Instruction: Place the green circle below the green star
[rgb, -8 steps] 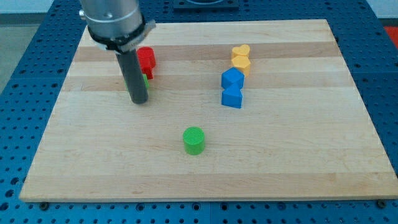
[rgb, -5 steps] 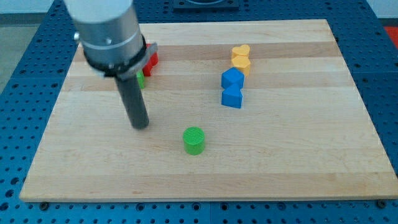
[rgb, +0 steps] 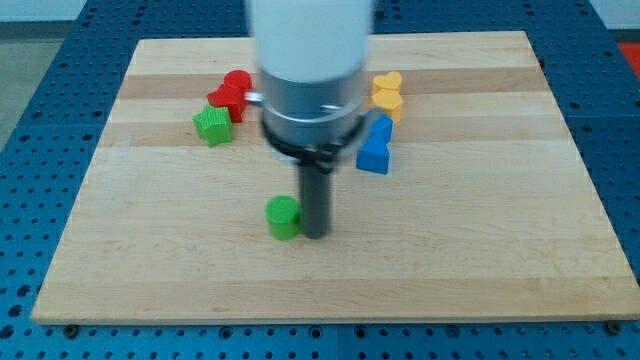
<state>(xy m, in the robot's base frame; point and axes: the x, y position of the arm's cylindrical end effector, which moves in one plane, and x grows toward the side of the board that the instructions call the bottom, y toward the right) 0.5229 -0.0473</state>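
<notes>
- Camera view, the only one: my tip (rgb: 315, 234) is sitting on the wooden board (rgb: 480, 250), touching or just beside the green circle (rgb: 283, 217) on the circle's right side in the view.
- Tool state: it's a bare rod with nothing to open or close, so it's grasping nothing; contact is sideways only, and I can't tell for sure whether it's actually touching the circle.
- The green circle is lying well apart from the green star (rgb: 212, 126), lower in the view and toward the view's right of it.
- The green star is sitting just below-left of the red block (rgb: 231, 92), near or touching it; the red block's shape isn't clear.
- Other blocks, placed from the green star: the yellow block (rgb: 387, 93) and the blue block (rgb: 374, 148) are sitting well to the view's right, partly hidden by the arm, so I'm not naming their shapes.
- Step in hand, my judgement: I'm pushing the circle toward the view's left, heading under the star; task partway, not done.
- Next move, my guess: keep pushing left until the circle is directly under the star, and stop short so I'm not bumping the star or the red block.
</notes>
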